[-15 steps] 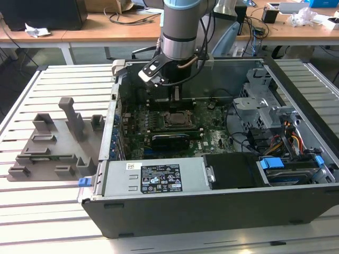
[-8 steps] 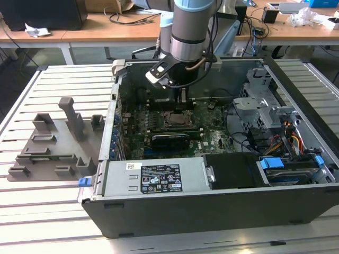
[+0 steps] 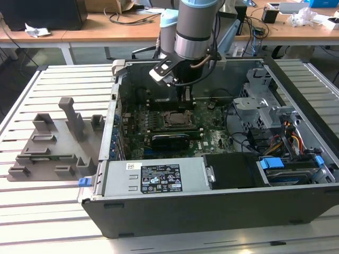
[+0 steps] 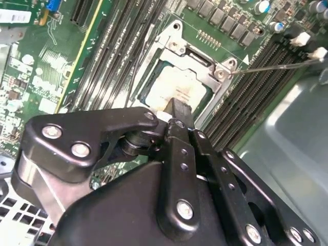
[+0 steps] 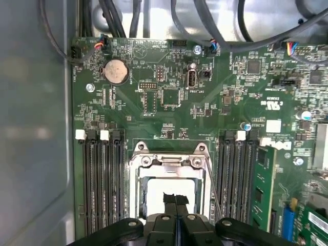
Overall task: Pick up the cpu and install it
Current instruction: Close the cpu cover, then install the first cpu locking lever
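We logged gripper [image 5: 176, 199] jaws closed together, empty, over the cpu [image 5: 155, 197], seemingly seated inside the socket frame [image 5: 169, 160]. Any contact should stay level, centred in the frame.

Cpu [image 5: 154, 193] part-hidden — behind end effector [image 5: 176, 198].

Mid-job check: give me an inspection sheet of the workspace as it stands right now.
Surface: slatted table carrying an open computer case.
Job's things: cpu lies inside the socket frame.
Clutter: grey tray with upright blocks, at the exterior view's left.
Grippers: gripper shut, directly over the cpu; contact cannot be told.
Cables: black cables beyond the motherboard; coloured bundle at the exterior view's right.
Surroundings: desks behind the table.
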